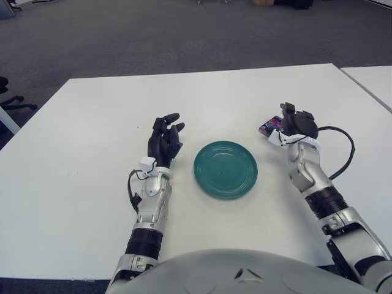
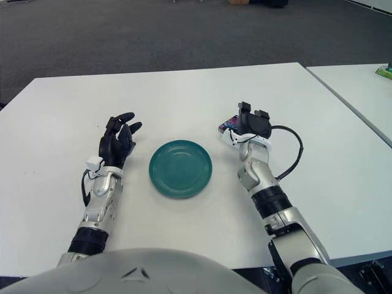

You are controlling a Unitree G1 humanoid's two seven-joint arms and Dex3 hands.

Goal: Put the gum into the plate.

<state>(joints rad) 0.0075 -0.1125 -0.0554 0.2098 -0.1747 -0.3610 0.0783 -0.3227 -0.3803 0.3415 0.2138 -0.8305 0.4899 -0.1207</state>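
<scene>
The gum (image 1: 269, 127), a small purple and white pack, lies on the white table (image 1: 214, 98) just beyond the right rim of the empty green plate (image 1: 225, 168). My right hand (image 1: 298, 124) stands directly right of the pack, its dark fingers raised and spread, holding nothing; I cannot tell if its edge touches the pack. Left of the plate, my left hand (image 1: 165, 138) shows idle with its fingers spread upward. In the right eye view the gum (image 2: 229, 124) sits left of the right hand (image 2: 253, 124).
A black cable (image 1: 344, 153) loops from the right wrist over the table. A second white table (image 1: 373, 79) stands at the far right across a narrow gap. Chair legs (image 1: 12, 101) show at the left on the grey carpet.
</scene>
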